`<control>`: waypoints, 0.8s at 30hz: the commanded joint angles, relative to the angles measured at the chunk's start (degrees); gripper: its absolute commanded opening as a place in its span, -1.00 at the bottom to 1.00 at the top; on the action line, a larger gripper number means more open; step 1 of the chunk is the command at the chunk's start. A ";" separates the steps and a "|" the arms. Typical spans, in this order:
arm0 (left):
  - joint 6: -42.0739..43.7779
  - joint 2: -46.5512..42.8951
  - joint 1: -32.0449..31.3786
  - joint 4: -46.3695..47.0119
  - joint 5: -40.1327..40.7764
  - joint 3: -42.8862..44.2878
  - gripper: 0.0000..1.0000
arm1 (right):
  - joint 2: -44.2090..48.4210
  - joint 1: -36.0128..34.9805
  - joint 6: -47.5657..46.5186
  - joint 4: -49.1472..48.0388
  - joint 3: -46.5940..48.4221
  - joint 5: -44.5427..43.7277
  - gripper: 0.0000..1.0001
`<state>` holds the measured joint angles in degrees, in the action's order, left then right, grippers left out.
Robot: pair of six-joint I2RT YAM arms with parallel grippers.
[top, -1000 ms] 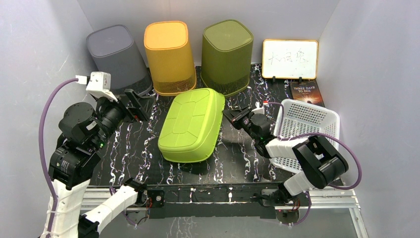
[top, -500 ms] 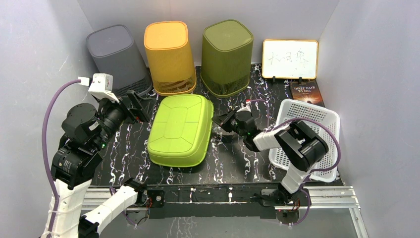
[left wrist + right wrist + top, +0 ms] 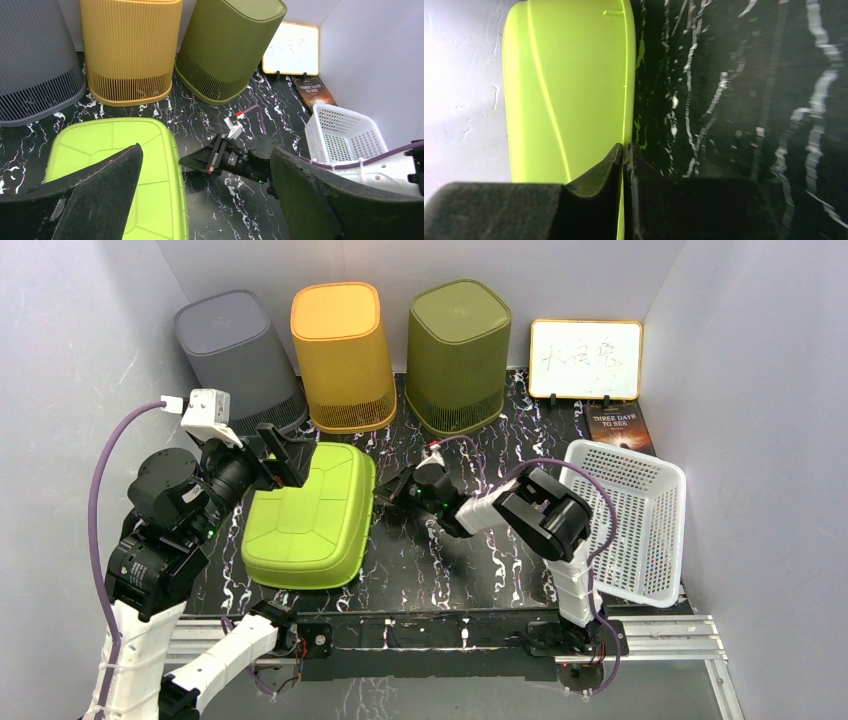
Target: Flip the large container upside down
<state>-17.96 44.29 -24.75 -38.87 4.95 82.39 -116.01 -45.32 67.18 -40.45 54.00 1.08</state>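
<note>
The large lime-green container (image 3: 305, 525) lies bottom up on the black marble table (image 3: 470, 570), at the left-middle. It also shows in the left wrist view (image 3: 110, 135) and in the right wrist view (image 3: 569, 90). My right gripper (image 3: 380, 500) reaches far left and its fingers are pressed together on the container's thin right rim (image 3: 625, 147). My left gripper (image 3: 280, 462) is open and empty, hovering high above the container's far left corner. In the left wrist view its jaws stand wide apart (image 3: 206, 152), with the right gripper between them.
A grey bin (image 3: 235, 355), an orange bin (image 3: 342, 350) and an olive bin (image 3: 458, 350) stand upside down along the back. A whiteboard (image 3: 585, 358) and a book (image 3: 620, 428) are at the back right. A white mesh basket (image 3: 630, 520) sits at the right.
The lime container has slid left across the table with my right gripper at its right rim. The right arm has stretched left. The left arm has barely moved.
</note>
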 commanded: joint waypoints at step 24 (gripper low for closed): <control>1.11 0.63 -0.21 0.70 -0.75 -3.76 0.97 | 23.22 -3.09 -34.23 45.95 9.94 -30.78 0.40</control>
<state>-17.39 44.71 -24.77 -39.44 5.28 80.62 -101.78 -48.38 46.54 -9.45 62.92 -14.06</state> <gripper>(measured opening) 0.983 0.671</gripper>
